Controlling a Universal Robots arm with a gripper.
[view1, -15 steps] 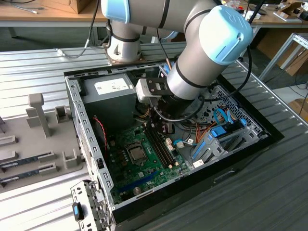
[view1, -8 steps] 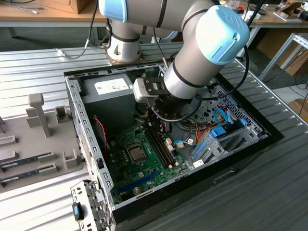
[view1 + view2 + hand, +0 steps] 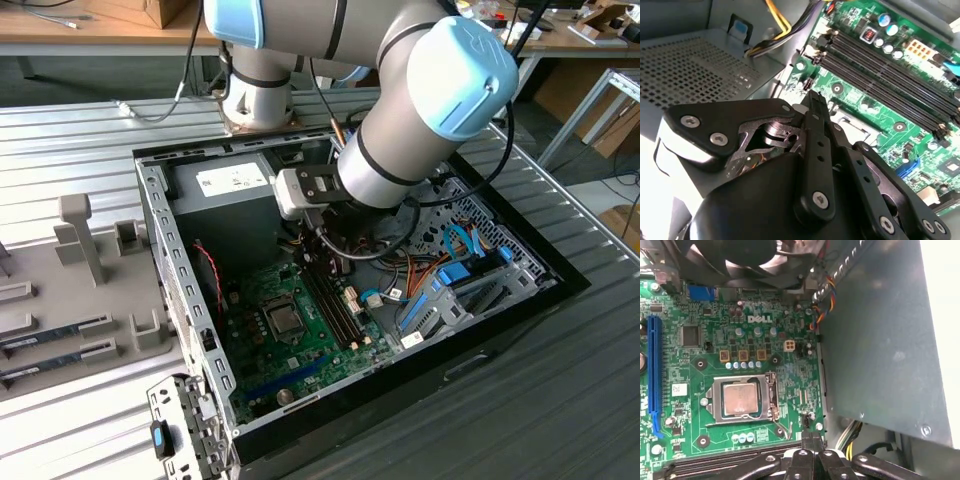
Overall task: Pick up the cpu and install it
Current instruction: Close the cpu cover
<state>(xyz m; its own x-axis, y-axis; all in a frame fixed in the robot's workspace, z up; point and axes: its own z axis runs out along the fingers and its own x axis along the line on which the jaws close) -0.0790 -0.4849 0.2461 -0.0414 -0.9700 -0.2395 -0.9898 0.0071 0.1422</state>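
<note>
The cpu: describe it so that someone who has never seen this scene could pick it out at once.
Look into the open computer case at the green motherboard on its floor. Near the board's middle, a metal socket frame holds the cpu. It is the only flat, silvery square there, unlike the long black memory slots and blue slot nearby.

Counted: one cpu (image 3: 741,399), one motherboard (image 3: 795,382), one fan (image 3: 755,260), one blue slot (image 3: 652,365), one case (image 3: 163,240), one power-supply box (image 3: 225,185), one arm (image 3: 430,100).
</note>
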